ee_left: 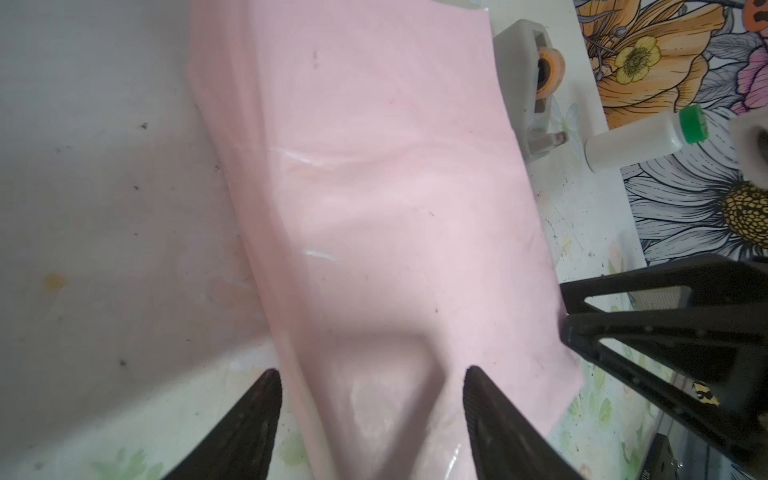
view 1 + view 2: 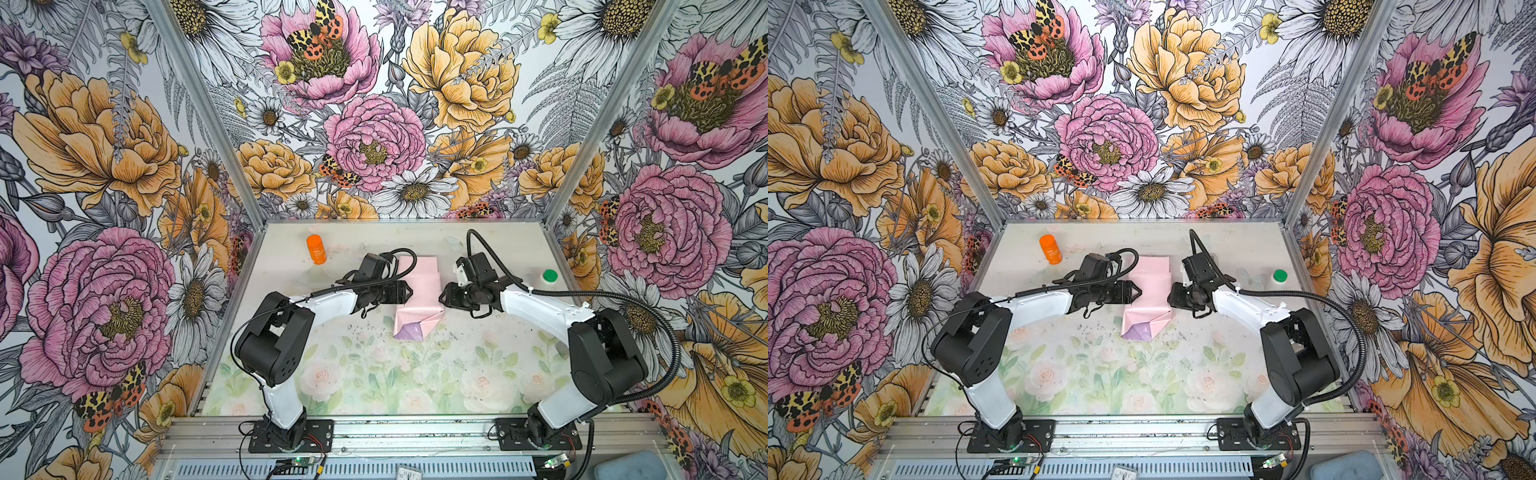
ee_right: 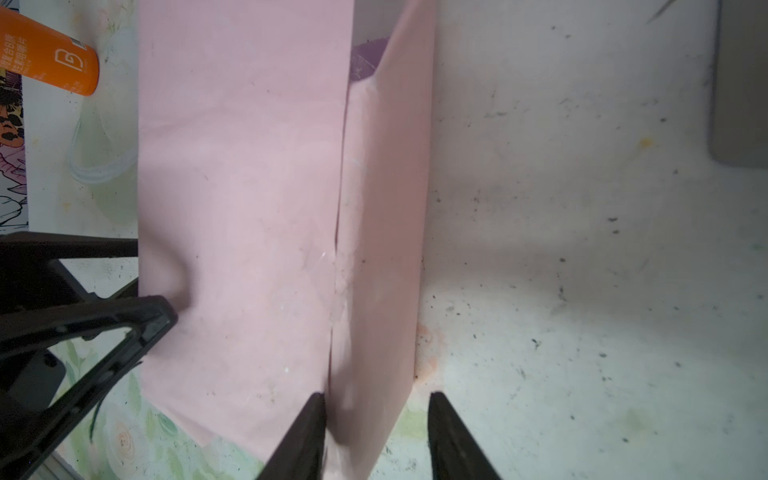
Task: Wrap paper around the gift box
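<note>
Wrapping at mid-stage. We find the paper [image 2: 423, 291] in the middle of the tabletop [image 2: 374, 374], folded pale pink side out into a long parcel running near to far. The gift box is nowhere visible, and we judge it to be enclosed in the fold. The two long flaps meet in a lengthwise seam [image 3: 338, 208], so the wrap around the box appears done. The near end [image 2: 409, 330] is crumpled inward with the lilac side showing, only roughly closed. The far end [image 3: 368, 58] gapes, with purple showing inside. We cannot tell whether the glossy streaks on the paper are tape, so we judge that securing the seam and closing both ends remain. The left gripper [image 1: 370, 370] has its jaws wide apart over the parcel's left edge, gripping nothing. The right gripper [image 3: 376, 395] has its jaws about half apart, astride the right flap, and we cannot tell whether they pinch it. An orange tube [image 2: 316, 249] lies far left and a white bottle with a green cap [image 2: 547, 277] stands to the right, both well clear. The grey tape dispenser [image 1: 525, 83] sits just beside the parcel's far right, under the right arm. We judge it to be the only obstacle to work on that end.
</note>
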Available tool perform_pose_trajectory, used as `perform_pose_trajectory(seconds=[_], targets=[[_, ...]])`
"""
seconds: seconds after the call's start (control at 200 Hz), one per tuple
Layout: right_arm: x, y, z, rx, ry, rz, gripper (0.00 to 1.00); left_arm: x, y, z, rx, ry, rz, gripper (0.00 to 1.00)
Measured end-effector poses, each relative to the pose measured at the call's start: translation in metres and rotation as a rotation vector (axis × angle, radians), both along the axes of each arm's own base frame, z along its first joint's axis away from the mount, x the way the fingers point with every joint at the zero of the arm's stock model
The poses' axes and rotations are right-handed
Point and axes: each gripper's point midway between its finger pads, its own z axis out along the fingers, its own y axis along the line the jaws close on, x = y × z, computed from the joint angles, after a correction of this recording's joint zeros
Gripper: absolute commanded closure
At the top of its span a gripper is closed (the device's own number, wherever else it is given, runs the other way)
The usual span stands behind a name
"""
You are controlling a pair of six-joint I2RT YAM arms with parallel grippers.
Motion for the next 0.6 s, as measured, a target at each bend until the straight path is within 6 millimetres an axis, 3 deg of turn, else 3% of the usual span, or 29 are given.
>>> perform_pose_trajectory(seconds=[0.21,0.425,0.515,0.6], targets=[[-0.004,-0.012,0.023,0.002,-0.039,-0.025,0.5,0.003,0.001,0.024,-0.021,-0.058,0.013,0.28],[-0.001,-0.016,0.04,-0.01,-0.059,-0.019,0.49,-0.005,0.042,0.08,-0.119,-0.184,0.116,0.29],[0.007,-0.012,0.046,-0.012,-0.067,-0.003,0.49,-0.014,0.061,0.082,-0.137,-0.198,0.166,0.29],[0.014,-0.009,0.048,-0.014,-0.072,0.01,0.49,-0.028,0.075,0.07,-0.135,-0.183,0.205,0.3]])
